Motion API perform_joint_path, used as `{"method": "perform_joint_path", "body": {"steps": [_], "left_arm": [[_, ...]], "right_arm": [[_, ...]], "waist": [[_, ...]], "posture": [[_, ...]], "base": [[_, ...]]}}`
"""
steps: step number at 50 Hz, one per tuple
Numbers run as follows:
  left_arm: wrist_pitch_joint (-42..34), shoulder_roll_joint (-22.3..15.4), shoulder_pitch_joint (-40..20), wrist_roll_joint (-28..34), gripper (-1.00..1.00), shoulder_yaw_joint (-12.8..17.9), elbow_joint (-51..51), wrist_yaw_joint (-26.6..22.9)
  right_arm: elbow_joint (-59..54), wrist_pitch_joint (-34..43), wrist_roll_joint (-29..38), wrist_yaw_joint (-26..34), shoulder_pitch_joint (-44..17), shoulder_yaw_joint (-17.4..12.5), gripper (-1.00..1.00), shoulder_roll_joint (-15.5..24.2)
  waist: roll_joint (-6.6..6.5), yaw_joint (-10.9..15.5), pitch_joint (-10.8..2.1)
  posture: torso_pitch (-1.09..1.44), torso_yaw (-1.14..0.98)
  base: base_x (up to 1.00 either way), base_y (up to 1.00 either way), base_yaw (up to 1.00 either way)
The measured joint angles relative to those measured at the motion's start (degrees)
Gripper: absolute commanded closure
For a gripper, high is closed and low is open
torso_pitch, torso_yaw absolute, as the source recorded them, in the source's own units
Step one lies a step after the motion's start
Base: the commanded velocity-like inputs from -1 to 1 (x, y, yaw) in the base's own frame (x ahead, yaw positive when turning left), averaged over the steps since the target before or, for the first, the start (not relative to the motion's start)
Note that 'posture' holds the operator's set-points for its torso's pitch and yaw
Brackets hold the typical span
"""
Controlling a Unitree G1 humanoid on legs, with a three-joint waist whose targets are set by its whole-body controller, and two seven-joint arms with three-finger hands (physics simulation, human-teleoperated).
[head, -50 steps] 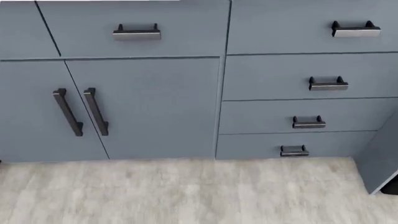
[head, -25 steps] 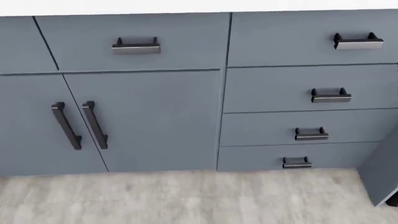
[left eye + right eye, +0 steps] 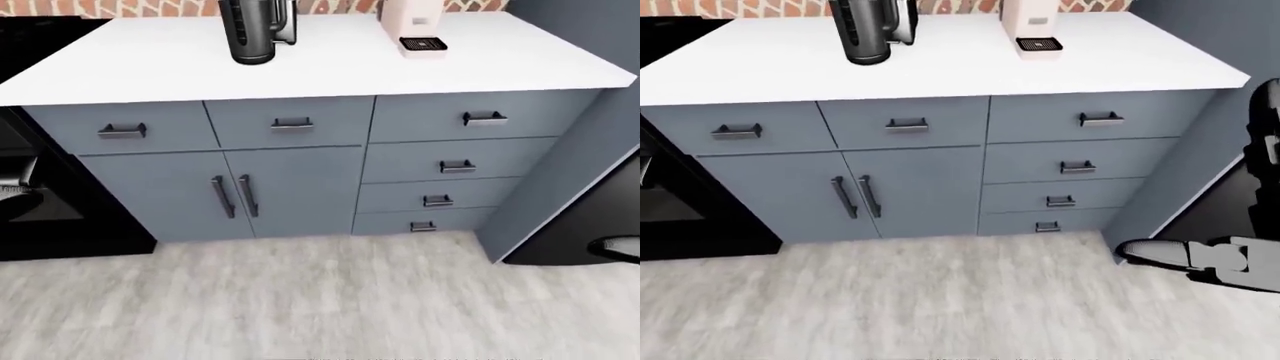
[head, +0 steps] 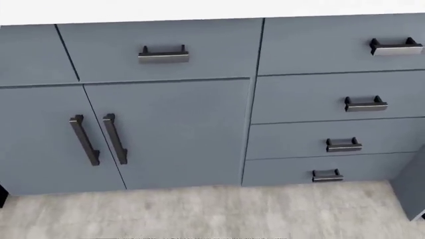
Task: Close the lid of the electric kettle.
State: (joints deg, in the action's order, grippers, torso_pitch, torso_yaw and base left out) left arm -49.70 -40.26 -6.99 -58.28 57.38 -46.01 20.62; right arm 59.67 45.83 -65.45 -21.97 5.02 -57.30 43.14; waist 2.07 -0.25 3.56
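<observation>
The electric kettle [image 3: 257, 30], dark and upright, stands at the top of the left-eye view on the white counter [image 3: 330, 64], left of a pale coffee machine [image 3: 413, 26]; its lid is cut off by the frame edge, so I cannot tell how it sits. Below run grey-blue cabinets [image 4: 169, 132] with dark handles. In the right-eye view's lower right, the right hand [image 3: 1205, 261] shows partly, perhaps with fingers extended; its grip cannot be told. The left hand just shows at the left edge of the left-eye view.
</observation>
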Motion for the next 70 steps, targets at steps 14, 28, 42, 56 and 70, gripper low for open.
{"method": "perform_joint_path", "body": {"steps": [14,28,42,56,70], "left_arm": [[-0.2,0.1,0.0,0.2,-1.0,0.1,0.5,-0.3],[-0.9,0.1,0.1,-0.5,-1.0,-0.6,-0.1,-0.3],[-1.1,0.0,-0.1,0.2,-1.0,0.0,0.5,0.5],[-1.8,-0.9,-1.3,-1.3,-1.0,-2.1,-1.1,1.4],[-0.4,0.9,-0.2,1.4,-1.0,-0.8,0.0,-0.5]], "right_arm": [[0.2,0.5,0.7,0.3,0.2,0.9,-1.0,-0.5],[-0.8,0.5,1.4,0.3,0.8,0.2,-1.0,-1.2],[0.2,0.8,1.0,1.1,0.3,0.4,-1.0,-0.8],[-0.6,2.2,0.6,0.1,-0.3,-1.2,-1.0,-0.1],[0.2,0.3,1.1,1.0,0.7,-0.5,-1.0,-0.3]], "waist": [[-4.5,0.6,0.21],[-0.08,-0.3,0.08],[-3.63,0.9,-0.56],[-0.34,-0.1,-0.47],[-2.22,0.5,-0.3]], "posture": [[0.0,0.0],[0.0,0.0],[0.0,0.0],[0.0,0.0],[0.0,0.0]], "base": [[0.0,0.19,0.0],[0.0,0.19,0.0],[0.0,0.19,0.0],[0.0,0.19,0.0],[0.0,0.19,0.0]]}}
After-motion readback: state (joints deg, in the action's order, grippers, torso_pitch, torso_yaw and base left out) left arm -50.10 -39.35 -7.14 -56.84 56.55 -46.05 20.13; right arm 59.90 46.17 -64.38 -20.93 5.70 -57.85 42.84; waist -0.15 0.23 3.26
